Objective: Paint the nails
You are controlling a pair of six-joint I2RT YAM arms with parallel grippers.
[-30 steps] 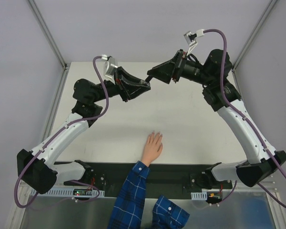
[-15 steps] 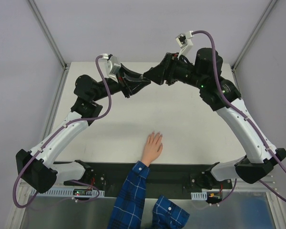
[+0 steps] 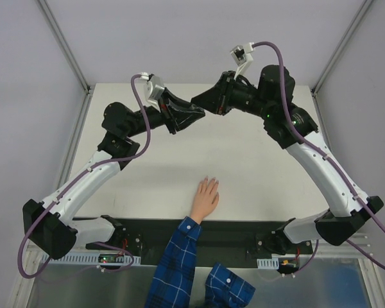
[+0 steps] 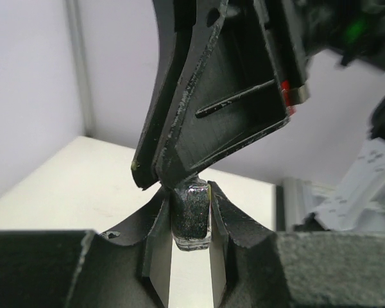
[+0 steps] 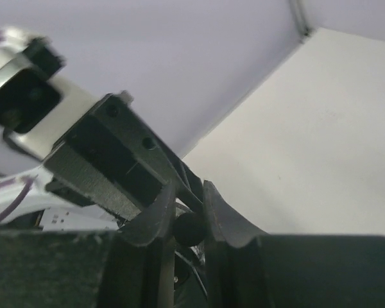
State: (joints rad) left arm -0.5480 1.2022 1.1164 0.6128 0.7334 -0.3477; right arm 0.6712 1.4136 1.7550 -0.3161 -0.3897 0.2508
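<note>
Table (image 3: 244, 160): pale top. You see both arms reaching over its far half.

Left arm (image 3: 90, 179) comes in from the left and right arm (image 3: 321, 167) from the right. Their wrists meet at far centre.

Sleeve (image 3: 179, 256): blue plaid, entering over the near edge between the two arm bases.

Hand (image 3: 205, 199): lies flat on the table, palm down, fingers pointing to the far side, near centre.

Writing: the white strip (image 4: 372, 173) at the right of the left wrist view carries marks too blurred for you to read.

Left gripper (image 4: 191, 206): its fingers are pressed in on the bottle (image 4: 191, 221). The bottle is small, dark and glassy, and lies about level between the pads above the table.

Right gripper (image 5: 185, 215): its fingers are drawn in tight on the cap (image 5: 188, 229), a small dark round knob. In the left wrist view you see these fingers reaching across to the top of the bottle.

Nails (image 3: 210, 183): they sit at the fingertips of the hand and are too small to make out from above. They lie well apart from both grippers, on the near side of the point where the grippers meet and almost in line with it. Only bare table lies between.
</note>
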